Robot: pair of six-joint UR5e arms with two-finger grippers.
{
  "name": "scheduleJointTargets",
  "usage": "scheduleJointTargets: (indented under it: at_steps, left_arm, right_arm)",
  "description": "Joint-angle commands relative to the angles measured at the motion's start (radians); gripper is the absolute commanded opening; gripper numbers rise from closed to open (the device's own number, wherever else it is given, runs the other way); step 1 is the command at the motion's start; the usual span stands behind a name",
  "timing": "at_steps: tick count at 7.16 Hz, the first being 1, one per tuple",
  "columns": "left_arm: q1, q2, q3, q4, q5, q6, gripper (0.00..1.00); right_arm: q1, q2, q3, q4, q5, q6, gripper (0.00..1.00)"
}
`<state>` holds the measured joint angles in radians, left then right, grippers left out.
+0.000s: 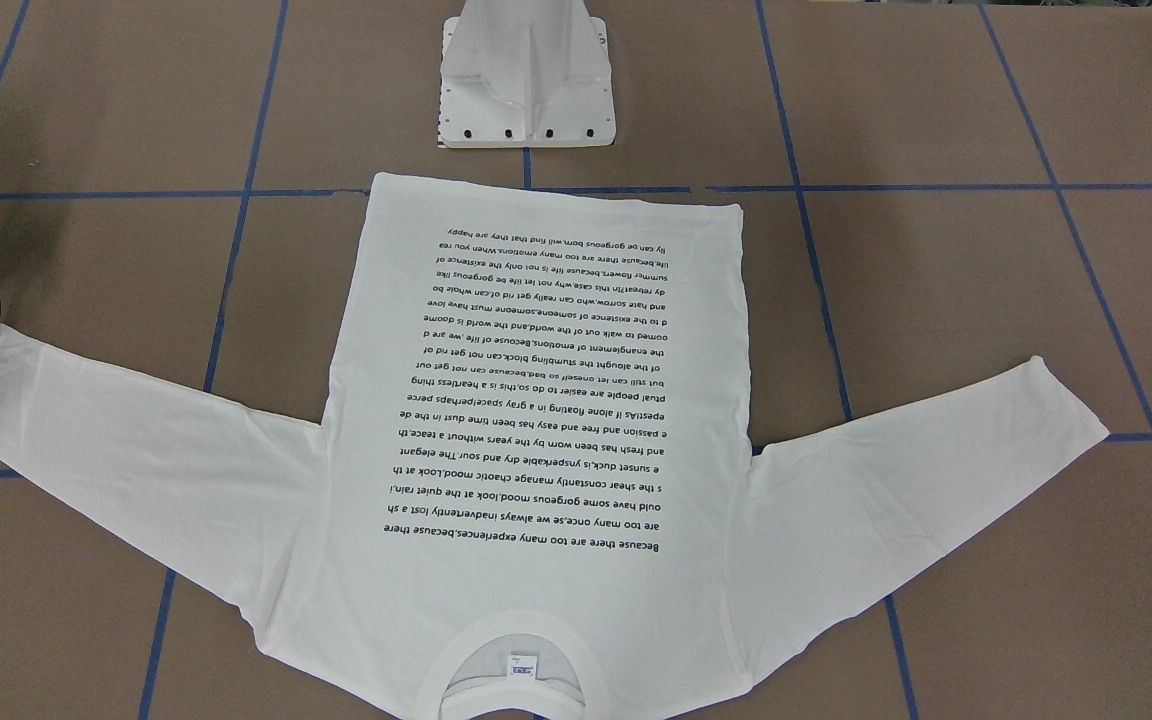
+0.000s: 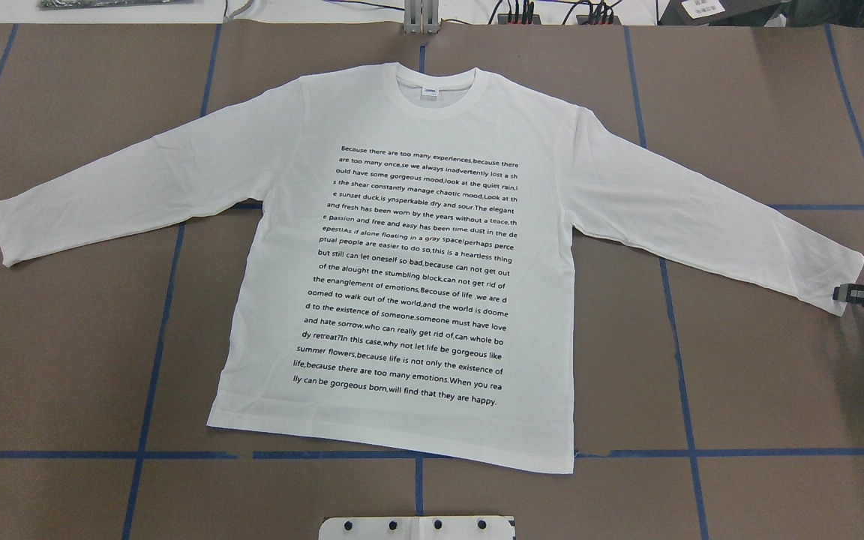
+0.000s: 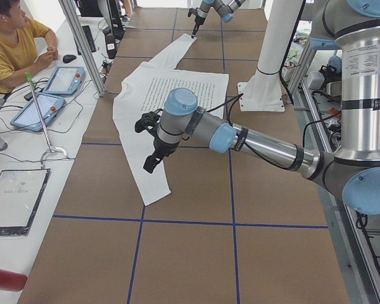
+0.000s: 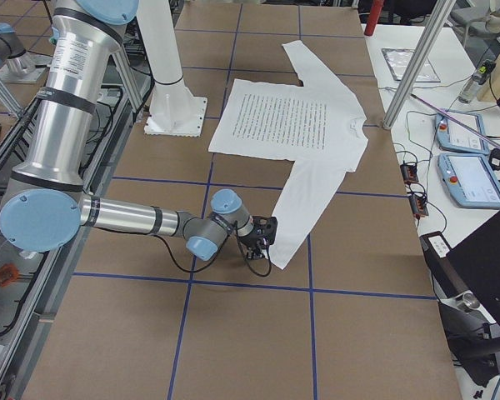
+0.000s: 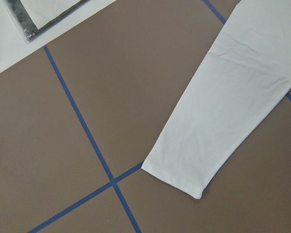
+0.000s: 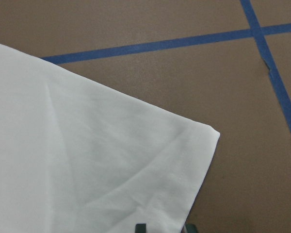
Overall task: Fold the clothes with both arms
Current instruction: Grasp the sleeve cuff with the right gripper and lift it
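Before the pedestal, a shirt is laid flat on the bench, print up, hem nearest the pedestal, collar farthest, sleeves spread. Far to the pedestal's right, the right gripper is set low at one cuff. Its jaws are seen apart with the cuff's edge between them, and nothing is gripped. To the pedestal's left, the left gripper hangs above the other sleeve; its opening cannot be told.

The first grasp is judged to be under way, with no fold made. Next, both layers of the thin cuff would need pinching, and the left gripper would need lowering to match.

The bench is faced in brown board gridded with blue tape. Beyond the collar, away from the pedestal, a person is seated at a side table bearing two pendants.
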<state>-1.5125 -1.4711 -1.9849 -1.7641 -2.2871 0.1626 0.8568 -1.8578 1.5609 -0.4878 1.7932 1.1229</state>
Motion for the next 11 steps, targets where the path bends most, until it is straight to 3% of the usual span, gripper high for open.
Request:
scheduleJointTargets:
  at_steps: [1,3,5,6,8,11]
  left_arm:
    - [0.0,0.0,0.0,0.0,0.0,0.002,1.0]
    - [0.0,0.0,-0.003,0.0,0.0,0.002,1.0]
    - [0.0,0.0,-0.003,0.0,0.0,0.002,1.0]
    - [-0.002,0.0,-0.003,0.0,0.0,0.0,1.0]
    - [0.0,-0.003,-0.003,0.0,0.0,-0.002,1.0]
    - [0.0,-0.006,-0.002,0.0,0.0,-0.003,1.0]
  right_arm:
    - [-0.004,0.0,0.001,0.0,0.0,0.0,0.0]
    - [-0.001,0.003,0.021,0.0,-0.003,-0.002,0.0]
    - [0.048,0.008,0.105,-0.044,0.024,-0.009,0.0]
    - [0.123,0.052,0.189,-0.177,0.081,-0.017,0.0]
    - [0.159,0.228,0.345,-0.56,0.069,-0.014,0.0]
    - [0.092,0.701,0.348,-1.101,-0.056,0.026,0.0]
